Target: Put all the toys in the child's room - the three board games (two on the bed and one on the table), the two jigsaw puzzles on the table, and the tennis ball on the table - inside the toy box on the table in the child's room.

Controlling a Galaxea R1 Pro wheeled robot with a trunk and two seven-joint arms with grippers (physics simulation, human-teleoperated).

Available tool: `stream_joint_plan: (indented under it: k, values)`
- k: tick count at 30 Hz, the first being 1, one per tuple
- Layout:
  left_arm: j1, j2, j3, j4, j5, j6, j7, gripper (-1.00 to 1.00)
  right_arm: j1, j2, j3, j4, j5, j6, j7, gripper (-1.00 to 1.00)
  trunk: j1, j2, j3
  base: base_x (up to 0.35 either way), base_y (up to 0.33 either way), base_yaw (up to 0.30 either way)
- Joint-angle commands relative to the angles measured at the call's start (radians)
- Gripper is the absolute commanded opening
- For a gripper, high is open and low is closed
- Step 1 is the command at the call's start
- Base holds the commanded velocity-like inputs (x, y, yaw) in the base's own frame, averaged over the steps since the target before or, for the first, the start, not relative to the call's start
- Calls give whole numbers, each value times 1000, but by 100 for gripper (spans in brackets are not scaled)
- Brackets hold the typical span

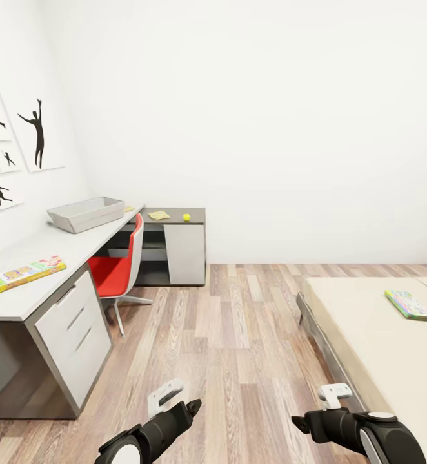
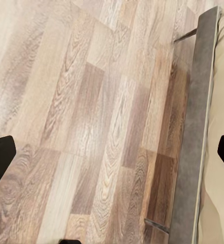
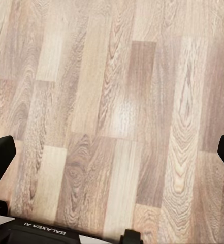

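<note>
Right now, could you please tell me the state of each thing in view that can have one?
Toy box: lidless, on the table.
Drawers: shut.
Ball: loose on the side table.
Board game: flat on the table.
Bed game: flat on the bed.
Left gripper: open, empty.
Right gripper: open, empty.

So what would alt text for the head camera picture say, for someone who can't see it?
A child's room: a long grey-white table on the left holds a grey toy box and a board game, and a side table at the back holds a tennis ball. A red chair sits beside it, and another board game lies on the bed at right.
</note>
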Motion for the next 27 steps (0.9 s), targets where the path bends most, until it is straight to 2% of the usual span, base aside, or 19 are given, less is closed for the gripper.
stream_joint_plan:
  k: [1,9,27]
  values:
    - [-1,0,0,-1,10,1,10,100,-1,-1,-1,0,-1,5,3,100,0,-1,-1,0,0,46]
    - [-1,0,0,-1,9,1,10,100,-1,-4,-3,18,0,3,4,100,0,-1,-1,0,0,27]
    - [0,-1,0,-1,8,1,10,100,-1,-1,-7,45,1,-59,3,100,0,-1,-1,0,0,5]
